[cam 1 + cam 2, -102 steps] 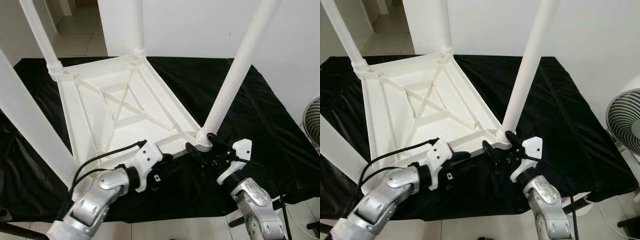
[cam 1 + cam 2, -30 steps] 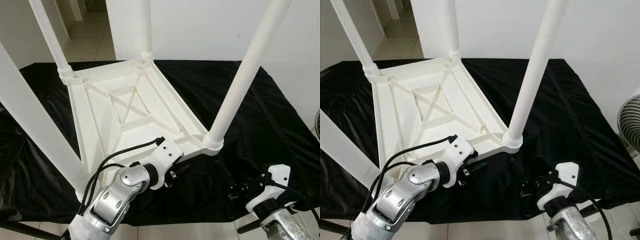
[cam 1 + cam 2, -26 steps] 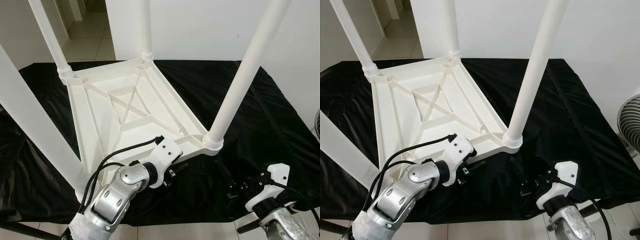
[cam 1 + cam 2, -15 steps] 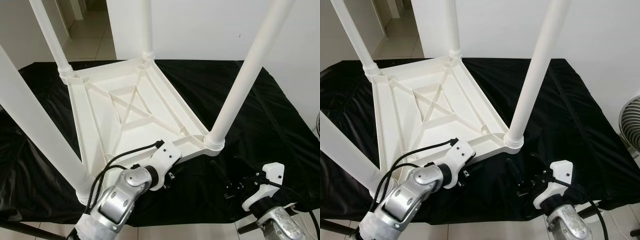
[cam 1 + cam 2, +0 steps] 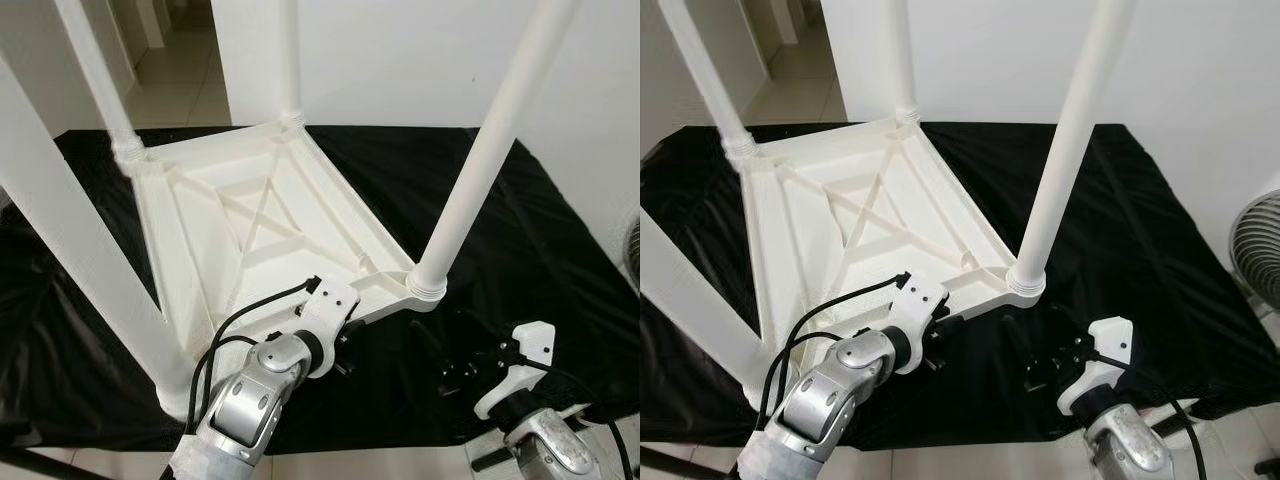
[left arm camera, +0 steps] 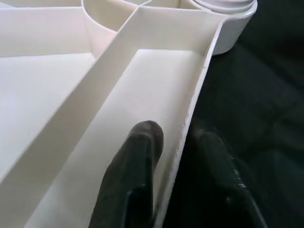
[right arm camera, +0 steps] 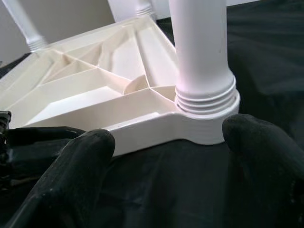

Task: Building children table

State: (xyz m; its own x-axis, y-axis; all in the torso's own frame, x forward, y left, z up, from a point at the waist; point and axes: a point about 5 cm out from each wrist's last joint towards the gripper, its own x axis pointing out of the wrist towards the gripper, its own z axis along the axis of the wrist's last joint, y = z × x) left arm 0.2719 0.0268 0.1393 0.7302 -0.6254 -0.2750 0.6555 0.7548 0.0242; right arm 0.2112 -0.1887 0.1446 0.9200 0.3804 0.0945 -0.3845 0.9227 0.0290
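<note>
Four legs up, one rim gripped

Nearest, the left gripper (image 6: 164, 156) has its jaws straddling the near rim of the upturned white plastic children's table (image 5: 250, 230); the right gripper (image 7: 166, 156) hovers with jaws wide apart before the near-right round white leg (image 5: 1065, 150). It lies on the black-draped tabletop (image 5: 520, 230). Probably light, stiff, slippery; rims suit gripping. Leg tops are cropped.

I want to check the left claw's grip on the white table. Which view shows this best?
The left wrist view: one black finger lies inside the table's rim, the other outside on the black cloth. Both eye views show the left claw at the near edge, its fingers mostly hidden.
</note>
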